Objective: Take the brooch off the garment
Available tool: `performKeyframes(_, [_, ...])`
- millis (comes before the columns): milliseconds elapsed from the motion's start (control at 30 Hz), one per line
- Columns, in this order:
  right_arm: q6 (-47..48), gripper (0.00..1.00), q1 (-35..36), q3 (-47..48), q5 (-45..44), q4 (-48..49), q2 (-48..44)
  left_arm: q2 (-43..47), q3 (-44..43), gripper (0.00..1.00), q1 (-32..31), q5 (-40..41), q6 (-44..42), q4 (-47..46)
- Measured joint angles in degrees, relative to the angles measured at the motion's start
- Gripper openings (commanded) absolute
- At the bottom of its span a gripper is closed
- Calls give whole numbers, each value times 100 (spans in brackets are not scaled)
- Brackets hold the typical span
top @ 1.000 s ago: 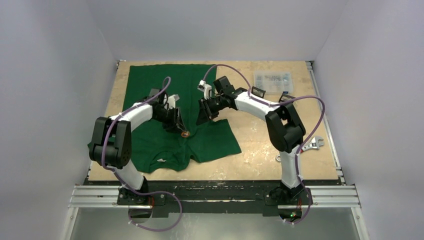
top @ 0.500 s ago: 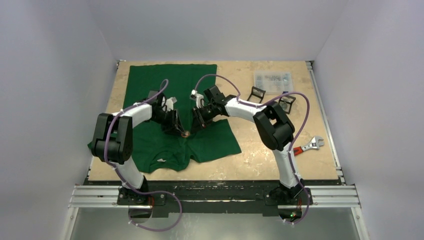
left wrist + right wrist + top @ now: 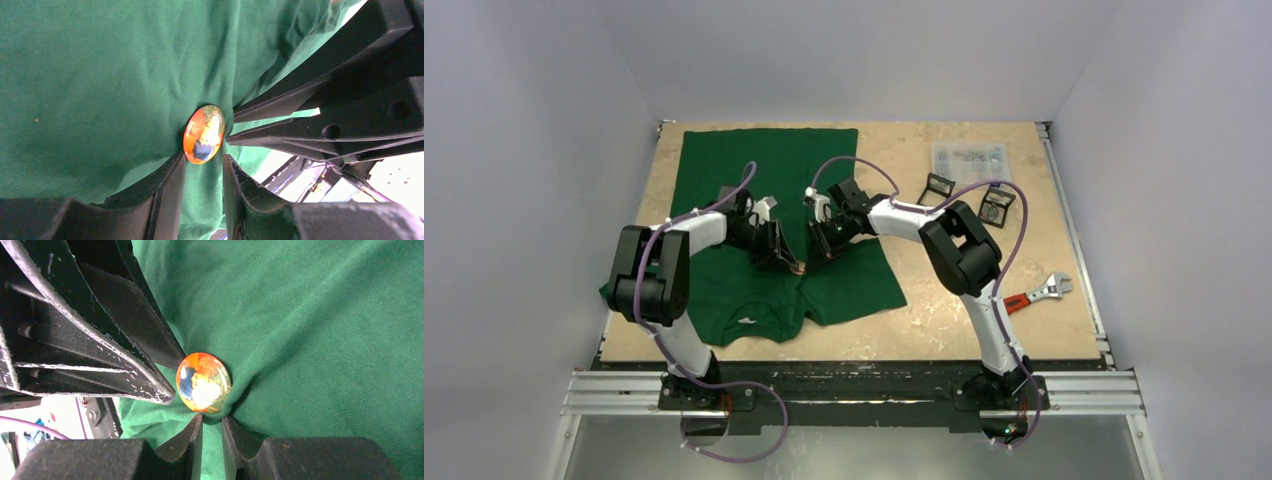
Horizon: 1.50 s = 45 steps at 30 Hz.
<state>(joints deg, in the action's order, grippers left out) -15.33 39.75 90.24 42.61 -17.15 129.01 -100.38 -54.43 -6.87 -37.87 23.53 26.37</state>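
The garment (image 3: 724,180), a dark green T-shirt, lies spread over the table's left half. The brooch (image 3: 796,268), a round orange, blue and yellow disc, sits on a raised pucker of it and also shows in the left wrist view (image 3: 204,134) and the right wrist view (image 3: 203,382). My left gripper (image 3: 782,258) is part open over a fold of the garment just beside the brooch (image 3: 202,167). My right gripper (image 3: 821,250) comes from the opposite side, shut on a fold of cloth right under the brooch (image 3: 212,419). Both grippers' tips nearly touch the brooch's rim.
A clear plastic box (image 3: 969,160) stands at the back right. Two small black frames (image 3: 938,187) (image 3: 996,205) lie in front of it. A wrench with a red handle (image 3: 1036,293) lies near the right edge. Grey walls enclose the table.
My right gripper has moved down and slightly toward me, close by the brooch and the left gripper. The left gripper has barely moved.
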Motion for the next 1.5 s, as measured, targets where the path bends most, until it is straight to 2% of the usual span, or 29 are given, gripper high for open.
performKeyframes(100, [17, 23, 0, 9, -2, -4, 4, 0, 20, 26, 7, -170, 111, -188])
performKeyframes(267, [39, 23, 2, 9, -2, -4, 4, 4, 177, 24, 7, -472, 317, -533])
performKeyframes(433, [68, 23, 7, 9, 0, -9, 4, 24, 260, 14, 7, -616, 468, -702])
performKeyframes(533, [107, 23, 7, 9, 20, -11, 4, 42, 260, 14, 7, -660, 516, -778])
performKeyframes(667, [146, 27, 7, -39, 26, -9, -35, 87, 260, 20, 7, -693, 568, -831])
performKeyframes(800, [208, 40, -11, -210, 20, -98, -210, 166, 260, 32, 7, -697, 588, -831])
performKeyframes(1000, [328, 52, -140, -267, 55, -238, -568, 271, 260, 38, 7, -785, 595, -859])
performKeyframes(1200, [291, 54, -234, -424, 149, -109, -909, 275, 260, 41, 7, -896, 708, -990])
performKeyframes(1300, [116, 54, -229, -444, 205, 52, -929, 275, 260, 49, 7, -949, 754, -1082])
performKeyframes(1500, [-382, 55, -225, -455, 251, 415, -927, 275, 260, 51, 7, -1029, 935, -1305])
